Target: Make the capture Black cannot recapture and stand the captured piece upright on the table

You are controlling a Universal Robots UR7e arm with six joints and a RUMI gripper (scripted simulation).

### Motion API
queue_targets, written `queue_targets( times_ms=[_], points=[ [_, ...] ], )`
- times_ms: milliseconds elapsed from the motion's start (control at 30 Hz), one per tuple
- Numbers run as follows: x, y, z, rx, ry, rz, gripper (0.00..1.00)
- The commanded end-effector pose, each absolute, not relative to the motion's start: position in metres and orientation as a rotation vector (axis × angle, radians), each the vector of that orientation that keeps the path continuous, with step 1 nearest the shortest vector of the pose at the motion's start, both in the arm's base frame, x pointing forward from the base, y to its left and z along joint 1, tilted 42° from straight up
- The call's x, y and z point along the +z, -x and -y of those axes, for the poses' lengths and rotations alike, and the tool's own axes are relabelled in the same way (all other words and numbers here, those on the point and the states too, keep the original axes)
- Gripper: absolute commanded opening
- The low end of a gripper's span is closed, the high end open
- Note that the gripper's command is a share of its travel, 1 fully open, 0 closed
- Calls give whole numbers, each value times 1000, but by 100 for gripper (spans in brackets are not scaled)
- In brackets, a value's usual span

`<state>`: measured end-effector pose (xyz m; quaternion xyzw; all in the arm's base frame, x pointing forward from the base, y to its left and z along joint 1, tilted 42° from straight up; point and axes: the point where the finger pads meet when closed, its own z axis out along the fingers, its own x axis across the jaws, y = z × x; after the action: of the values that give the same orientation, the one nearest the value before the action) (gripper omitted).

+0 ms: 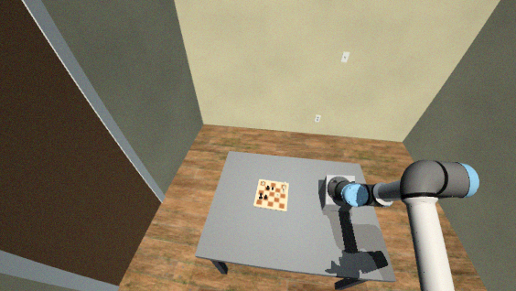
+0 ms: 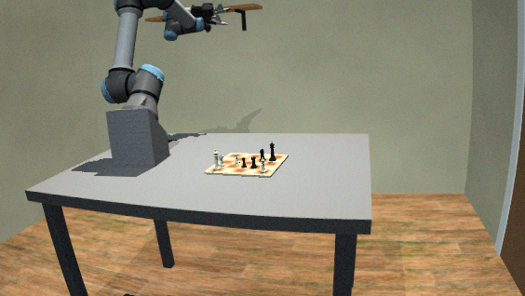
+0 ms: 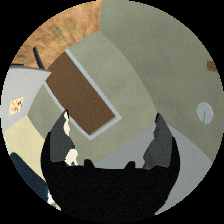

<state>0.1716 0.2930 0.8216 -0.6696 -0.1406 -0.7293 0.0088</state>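
Observation:
A small chessboard (image 1: 272,195) with orange and cream squares lies near the middle of the grey table; it also shows in the exterior view (image 2: 247,165) and at the left edge of the wrist view (image 3: 16,104). Black pieces (image 2: 262,155) and white pieces (image 2: 217,160) stand upright on it, a tall black piece (image 2: 272,152) at the far corner. They are too small to tell their squares. My gripper (image 2: 221,14) is high above the table, far from the board, pointing sideways. Its fingers are wide open and empty.
The arm's grey base block (image 2: 135,138) stands at the table's back left in the exterior view. The arm's upper link (image 1: 423,229) fills the right of the top view. Walls enclose the room, with a wooden floor (image 2: 419,251) around the table.

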Motion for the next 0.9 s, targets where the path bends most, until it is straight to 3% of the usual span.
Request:
queue_targets(
  times_ms=[0,600,867],
  points=[
    [822,-172,-292,-2278,2091,437,100],
    [805,-185,-323,-2349,2164,655,100],
    [758,-221,-379,-2412,2297,1154,100]
  ],
)
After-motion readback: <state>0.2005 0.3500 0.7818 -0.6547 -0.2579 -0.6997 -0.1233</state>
